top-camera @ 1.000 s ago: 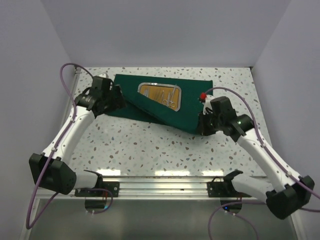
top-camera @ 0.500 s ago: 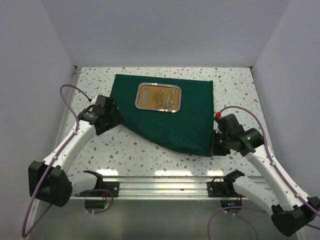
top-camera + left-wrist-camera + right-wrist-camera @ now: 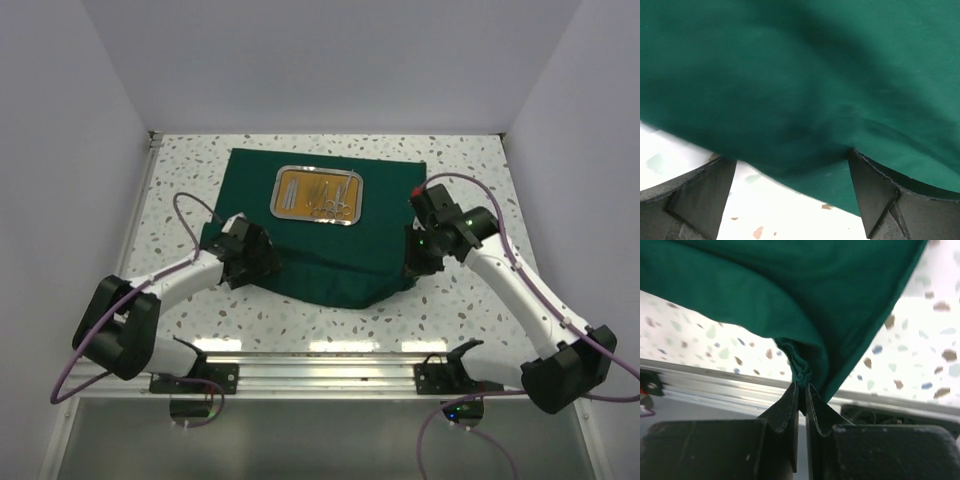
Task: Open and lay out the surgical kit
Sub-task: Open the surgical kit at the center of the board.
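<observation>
The cloth point(image 3: 330, 250) is spread open now, with the tray uncovered on it. The left claw point(image 3: 262, 262), wide open, came down to its lower-left edge; the right claw point(image 3: 801, 389) pinches a corner.

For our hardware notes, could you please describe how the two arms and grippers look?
The left arm and right arm have white links with black joints. The left gripper and right gripper each have two black, wedge-shaped fingers. A purple cable loops along each arm. The right arm also carries a red knob and green light.
</observation>
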You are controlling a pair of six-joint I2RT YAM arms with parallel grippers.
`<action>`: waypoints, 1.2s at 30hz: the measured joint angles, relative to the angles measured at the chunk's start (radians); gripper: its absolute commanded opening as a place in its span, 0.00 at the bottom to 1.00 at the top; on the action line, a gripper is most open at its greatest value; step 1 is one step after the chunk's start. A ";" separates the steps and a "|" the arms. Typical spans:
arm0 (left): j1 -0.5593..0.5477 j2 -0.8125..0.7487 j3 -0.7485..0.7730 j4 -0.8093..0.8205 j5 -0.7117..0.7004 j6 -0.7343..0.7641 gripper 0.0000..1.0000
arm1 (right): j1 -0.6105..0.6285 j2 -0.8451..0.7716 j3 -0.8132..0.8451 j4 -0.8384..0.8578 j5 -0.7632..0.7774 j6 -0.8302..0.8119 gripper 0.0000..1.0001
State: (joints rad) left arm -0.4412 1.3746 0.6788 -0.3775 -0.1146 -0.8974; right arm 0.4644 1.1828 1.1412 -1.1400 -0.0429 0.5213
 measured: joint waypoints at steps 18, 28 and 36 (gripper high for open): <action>-0.121 -0.040 0.718 -0.358 -0.213 0.006 0.98 | -0.261 0.853 1.064 0.148 0.262 0.062 0.00; -0.121 0.009 0.629 -0.426 -0.154 0.075 0.98 | -0.336 1.089 0.852 0.004 0.367 0.063 0.00; -0.122 0.115 0.508 -0.503 -0.212 0.017 1.00 | -0.328 1.063 0.753 0.014 0.367 0.044 0.00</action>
State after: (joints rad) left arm -0.5636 1.4899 1.1866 -0.8806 -0.3267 -0.8803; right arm 0.1364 2.2459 1.8946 -1.1263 0.3237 0.5652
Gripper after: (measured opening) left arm 0.994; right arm 0.090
